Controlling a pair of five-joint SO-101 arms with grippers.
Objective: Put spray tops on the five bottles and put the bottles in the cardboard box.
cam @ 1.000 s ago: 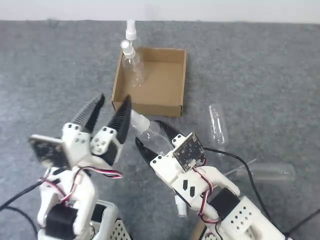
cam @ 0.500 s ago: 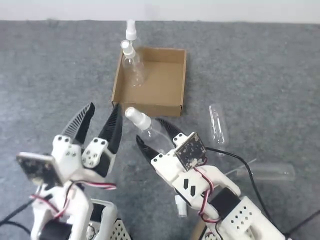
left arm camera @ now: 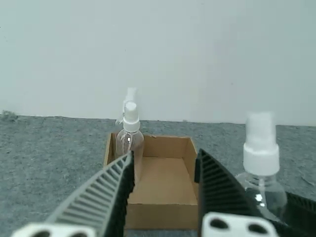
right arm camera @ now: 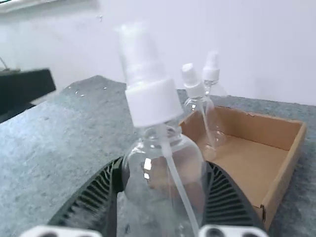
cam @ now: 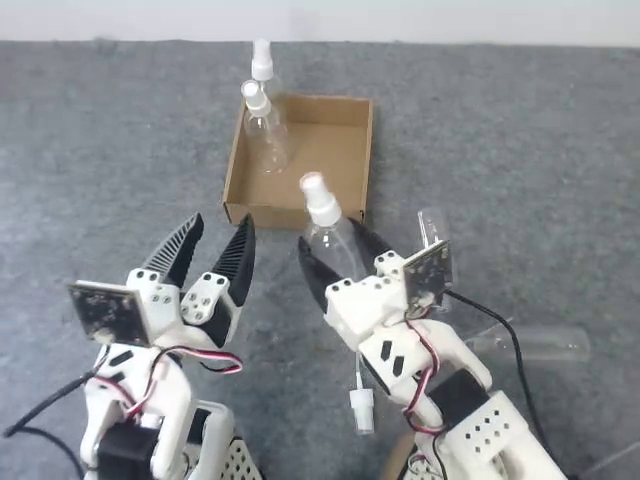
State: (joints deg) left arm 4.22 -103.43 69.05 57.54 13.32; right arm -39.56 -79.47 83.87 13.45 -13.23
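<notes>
Your right gripper (cam: 333, 245) has its jaws closed on the body of a clear spray bottle (cam: 325, 228). The bottle stands upright between them with its white spray top (cam: 318, 198) clear above the fingertips, and in the right wrist view the two jaws press its round sides. Your left gripper (cam: 220, 240), at about 9 o'clock from it, has its jaws part open with nothing between them. The cardboard box (cam: 290, 212) lies at about 12 o'clock from the held bottle, just beyond it. One capped bottle (cam: 265, 130) stands inside the box at its 11 o'clock corner, and a second capped bottle (cam: 262, 60) stands just behind it in the box. An uncapped bottle (cam: 433, 240) lies at 3 o'clock from the gripper, another (cam: 540, 342) at 4 o'clock, and a loose spray top (cam: 360, 408) at 6 o'clock.
</notes>
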